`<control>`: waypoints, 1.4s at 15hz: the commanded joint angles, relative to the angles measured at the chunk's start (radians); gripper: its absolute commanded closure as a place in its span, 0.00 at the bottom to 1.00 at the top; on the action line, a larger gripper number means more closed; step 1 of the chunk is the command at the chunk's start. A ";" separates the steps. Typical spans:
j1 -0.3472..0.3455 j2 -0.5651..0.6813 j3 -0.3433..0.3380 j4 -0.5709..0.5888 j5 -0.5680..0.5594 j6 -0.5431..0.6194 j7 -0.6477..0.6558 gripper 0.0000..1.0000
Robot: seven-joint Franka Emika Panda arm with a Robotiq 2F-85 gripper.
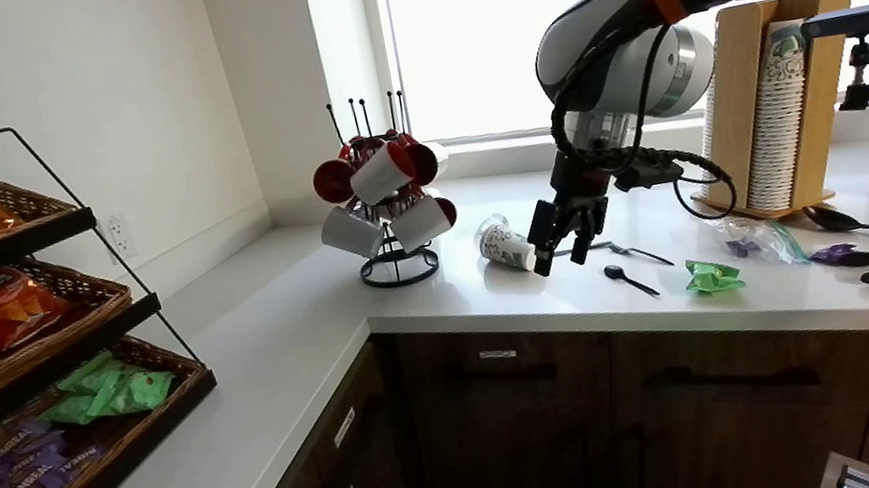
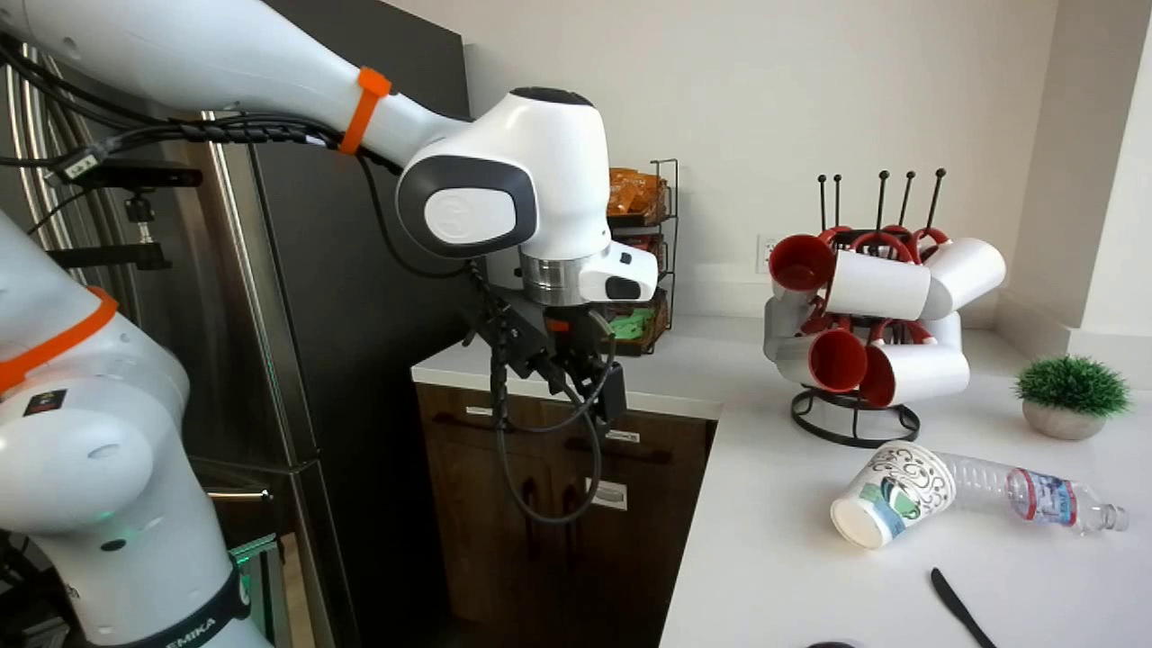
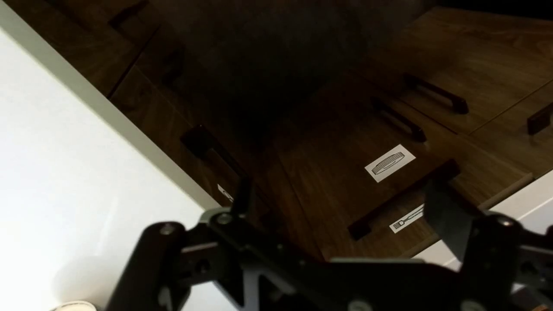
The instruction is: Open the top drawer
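Observation:
My gripper (image 1: 561, 259) is over the open space in front of the counter's inner corner, pointing down, with its fingers spread and nothing between them. In the wrist view the fingers (image 3: 449, 216) stand far apart. Two shut dark brown top-row drawers flank the corner. A fork-labelled drawer (image 3: 402, 198) shows between the fingers, its dark bar handle (image 3: 376, 216) untouched; in an exterior view its front (image 2: 675, 436) is right of the cables. The adjoining wide drawer (image 1: 547, 349) has a small pale label (image 1: 497, 354) and a dark handle (image 3: 216, 151). Which is the task's top drawer I cannot tell.
A mug rack (image 1: 399, 268) stands at the corner, beside a lying paper cup (image 1: 505, 249) and plastic bottle (image 2: 1035, 495). Black utensils (image 1: 629, 279) and a green packet (image 1: 713, 275) lie near the counter edge (image 1: 644, 319). A snack rack (image 1: 81, 467) stands on the side counter.

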 commanded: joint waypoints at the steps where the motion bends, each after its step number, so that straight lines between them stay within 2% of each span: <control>1: -0.035 0.005 0.034 0.002 0.018 -0.004 -0.013 0.00; 15: -0.035 0.005 0.034 0.002 0.018 -0.004 -0.013 0.00; 21: -0.011 0.040 0.103 -0.134 -0.038 0.160 -0.122 0.00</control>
